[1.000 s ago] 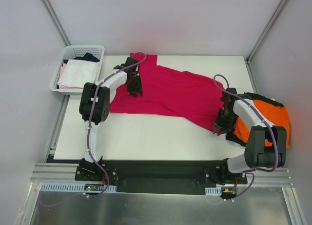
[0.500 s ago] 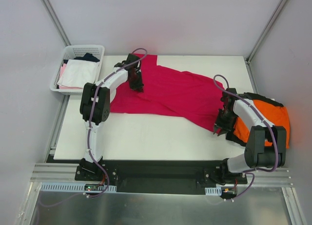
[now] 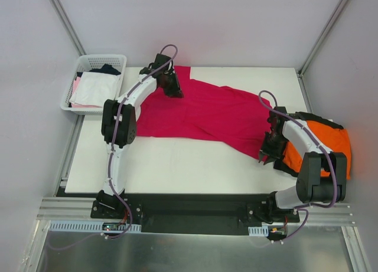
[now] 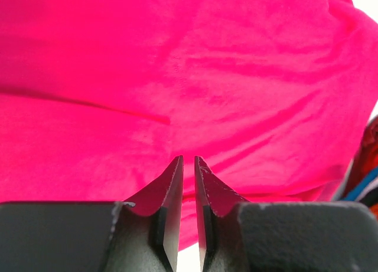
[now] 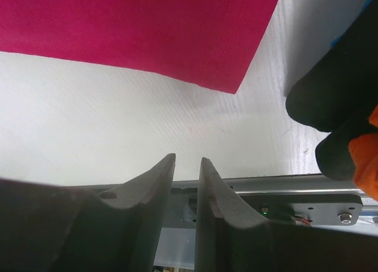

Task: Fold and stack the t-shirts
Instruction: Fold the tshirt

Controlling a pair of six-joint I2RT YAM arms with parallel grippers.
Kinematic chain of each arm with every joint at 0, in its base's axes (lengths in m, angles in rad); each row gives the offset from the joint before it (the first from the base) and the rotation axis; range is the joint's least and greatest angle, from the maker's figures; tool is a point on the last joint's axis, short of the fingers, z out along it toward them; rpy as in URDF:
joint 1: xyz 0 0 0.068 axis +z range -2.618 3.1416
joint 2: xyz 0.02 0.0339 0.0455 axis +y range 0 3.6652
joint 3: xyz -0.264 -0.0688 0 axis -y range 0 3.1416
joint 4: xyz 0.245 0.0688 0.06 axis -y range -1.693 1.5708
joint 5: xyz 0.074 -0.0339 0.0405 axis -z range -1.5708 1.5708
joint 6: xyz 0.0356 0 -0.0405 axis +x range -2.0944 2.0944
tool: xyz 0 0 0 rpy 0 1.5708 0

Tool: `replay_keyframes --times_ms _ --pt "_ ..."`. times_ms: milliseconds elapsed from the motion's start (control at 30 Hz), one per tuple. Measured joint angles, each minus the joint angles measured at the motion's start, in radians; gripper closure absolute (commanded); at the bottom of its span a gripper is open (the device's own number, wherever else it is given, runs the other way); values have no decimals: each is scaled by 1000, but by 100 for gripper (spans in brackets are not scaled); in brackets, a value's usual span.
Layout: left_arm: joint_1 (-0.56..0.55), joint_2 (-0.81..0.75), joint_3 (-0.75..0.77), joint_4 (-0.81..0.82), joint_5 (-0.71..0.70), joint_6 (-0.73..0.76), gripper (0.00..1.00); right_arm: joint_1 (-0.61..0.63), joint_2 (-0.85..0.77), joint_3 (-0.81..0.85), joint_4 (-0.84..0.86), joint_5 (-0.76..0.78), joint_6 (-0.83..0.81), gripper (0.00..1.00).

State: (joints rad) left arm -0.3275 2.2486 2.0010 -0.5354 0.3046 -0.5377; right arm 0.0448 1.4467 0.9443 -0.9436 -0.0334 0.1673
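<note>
In the overhead view, the crimson t-shirt point(image 3: 212, 112) lies spread open and wrinkled across the white table point(image 3: 177, 166). It runs slantwise from the far left corner down to the near right. The left gripper point(image 3: 173, 86) hangs over its far left part. The right gripper point(image 3: 267, 151) hangs at the shirt's near right end. Just right of that gripper, the orange t-shirt point(image 3: 333, 139) lies bunched on the table's right edge, with the black t-shirt point(image 3: 307, 117) showing along its far side. A white mesh basket point(image 3: 88, 62) of white and pink garments sits off the far left corner. Pale walls point(image 3: 195, 24) close in the space, and a black base plate point(image 3: 195, 210) carries both arms at the near edge.

In the left wrist view, the crimson t-shirt point(image 4: 177, 59) fills almost the whole frame, bright and softly creased. The left gripper point(image 4: 188, 160) has its fingers drawn to a thin slit. The tips hold nothing, and the cloth lies beyond them.

In the right wrist view, the right gripper point(image 5: 187, 160) holds its fingers slightly apart with nothing between them. The crimson t-shirt point(image 5: 147, 30) shows a hemmed corner lying flat on the table point(image 5: 88, 118) beyond the tips, not touching them. At the right edge are the black t-shirt point(image 5: 331, 101) and a bit of the orange t-shirt point(image 5: 366, 160). A metal rail point(image 5: 307, 207) runs along the table's edge.
</note>
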Motion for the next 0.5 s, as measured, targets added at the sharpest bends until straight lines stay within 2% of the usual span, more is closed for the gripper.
replay_keyframes --times_ms 167,300,400,433,500 --pt "0 51 13 3 64 -47 87 0 0 0 -5 2 0 73" --pt "0 23 -75 19 73 -48 86 1 -3 0 -7 4 0 70" --pt "0 -43 -226 29 72 -40 86 1 -23 -11 -6 4 0 59" --pt "0 -71 -282 32 70 -35 86 1 -34 -19 -6 3 1 52" --pt "0 -125 -381 27 61 -24 86 0 -58 -36 -6 3 0 48"
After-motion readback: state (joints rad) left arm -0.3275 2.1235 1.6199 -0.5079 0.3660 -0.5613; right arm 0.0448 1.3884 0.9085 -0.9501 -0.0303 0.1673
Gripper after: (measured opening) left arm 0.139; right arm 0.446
